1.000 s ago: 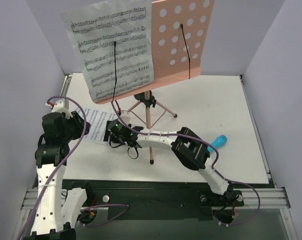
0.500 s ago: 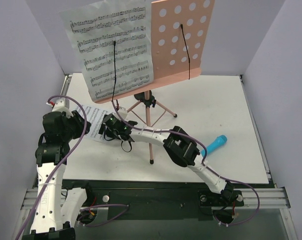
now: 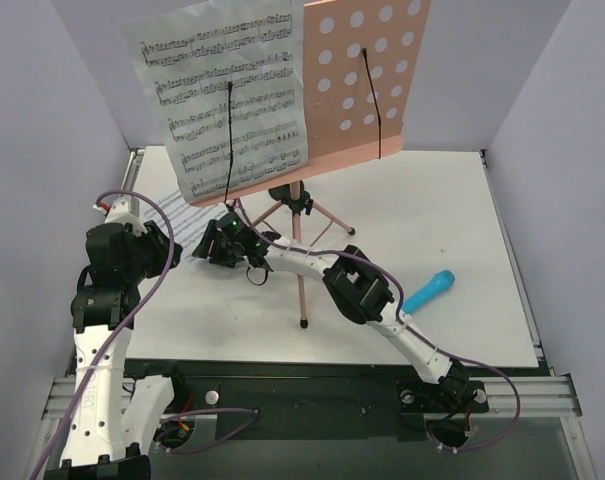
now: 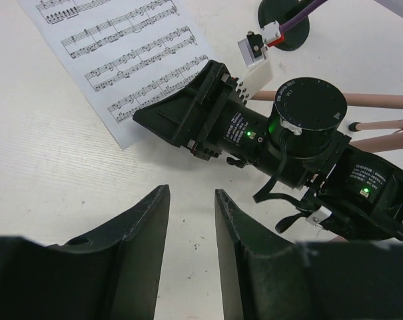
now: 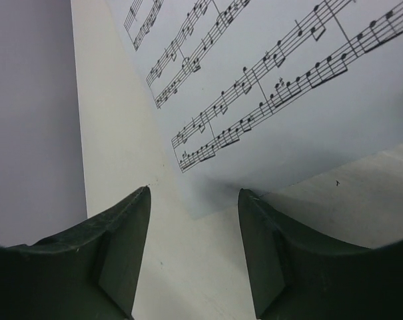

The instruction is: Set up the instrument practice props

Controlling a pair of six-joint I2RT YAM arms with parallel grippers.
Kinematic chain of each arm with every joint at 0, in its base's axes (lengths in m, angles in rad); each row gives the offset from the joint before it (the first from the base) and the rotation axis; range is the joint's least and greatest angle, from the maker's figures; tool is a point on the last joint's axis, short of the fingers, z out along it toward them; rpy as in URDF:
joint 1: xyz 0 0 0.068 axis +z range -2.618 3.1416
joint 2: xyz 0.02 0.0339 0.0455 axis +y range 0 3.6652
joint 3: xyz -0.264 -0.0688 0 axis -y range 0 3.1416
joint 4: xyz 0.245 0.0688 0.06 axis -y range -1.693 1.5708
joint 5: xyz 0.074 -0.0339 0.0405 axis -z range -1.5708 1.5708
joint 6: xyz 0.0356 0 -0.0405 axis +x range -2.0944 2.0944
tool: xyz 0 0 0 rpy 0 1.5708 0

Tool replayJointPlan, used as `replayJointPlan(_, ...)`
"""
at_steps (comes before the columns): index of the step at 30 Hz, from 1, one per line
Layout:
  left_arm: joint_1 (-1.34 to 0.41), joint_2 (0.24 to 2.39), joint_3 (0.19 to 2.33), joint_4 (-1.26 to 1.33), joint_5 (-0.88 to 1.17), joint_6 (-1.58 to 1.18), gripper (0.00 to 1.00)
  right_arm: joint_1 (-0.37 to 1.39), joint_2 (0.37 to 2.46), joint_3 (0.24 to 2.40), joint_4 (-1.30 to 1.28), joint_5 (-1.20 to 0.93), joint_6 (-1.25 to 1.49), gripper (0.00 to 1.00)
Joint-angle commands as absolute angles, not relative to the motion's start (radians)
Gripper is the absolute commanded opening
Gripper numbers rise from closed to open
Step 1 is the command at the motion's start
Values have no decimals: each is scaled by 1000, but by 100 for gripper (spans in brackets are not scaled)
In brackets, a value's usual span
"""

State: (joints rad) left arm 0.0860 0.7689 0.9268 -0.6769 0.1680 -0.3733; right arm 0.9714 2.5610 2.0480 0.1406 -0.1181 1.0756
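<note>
The pink music stand point(image 3: 367, 80) stands at the back on thin tripod legs point(image 3: 299, 270). One sheet of printed music point(image 3: 222, 90) rests on its left half behind a black wire holder. A second sheet point(image 3: 174, 212) lies flat on the table at the left; it also shows in the left wrist view point(image 4: 121, 60) and the right wrist view point(image 5: 274, 87). My right gripper point(image 5: 194, 200) is open, low over the table, with the sheet's near corner between its jaws; from above it point(image 3: 204, 245) sits at the sheet's edge. My left gripper point(image 4: 191, 200) is open and empty, just short of the right gripper.
A blue cylinder-shaped object point(image 3: 429, 290) lies on the table to the right of the stand. The right arm reaches across in front of the tripod legs. Purple walls close in the table on three sides.
My right gripper has moved left and farther back, up to the corner of the flat sheet. The left arm has stayed where it was.
</note>
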Motion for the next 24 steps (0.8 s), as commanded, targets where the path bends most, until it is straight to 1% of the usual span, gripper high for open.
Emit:
replayJointPlan(1, 81, 761, 950, -627, 155, -364, 43, 954, 2625, 2057, 98, -254, 1011, 51)
replayJointPlan(3, 81, 761, 945, -629, 144, -360, 43, 957, 2588, 1981, 147, -271, 973, 51)
replayJointPlan(6, 84, 761, 924, -614, 130, -360, 43, 976, 2440, 1843, 219, -264, 910, 51)
replayJointPlan(9, 94, 775, 916, -581, 126, -371, 43, 1003, 2280, 1610, 323, -175, 786, 52)
replayJointPlan(11, 100, 795, 914, -554, 127, -382, 43, 1031, 2144, 1518, 347, -118, 709, 52)
replayJointPlan(15, 106, 842, 910, -496, 135, -411, 43, 1094, 2008, 1419, 347, -26, 592, 53)
replayJointPlan(17, 106, 874, 894, -450, 146, -429, 41, 1126, 1955, 1382, 341, -3, 557, 52)
replayJointPlan(20, 106, 925, 850, -335, 205, -471, 36, 1186, 1863, 1303, 354, 102, 506, 52)
replayJointPlan(22, 103, 977, 836, -278, 253, -483, 33, 1213, 1781, 1211, 365, 171, 496, 52)
replayJointPlan(24, 86, 1023, 841, -259, 261, -483, 33, 1230, 1688, 1085, 373, 221, 494, 54)
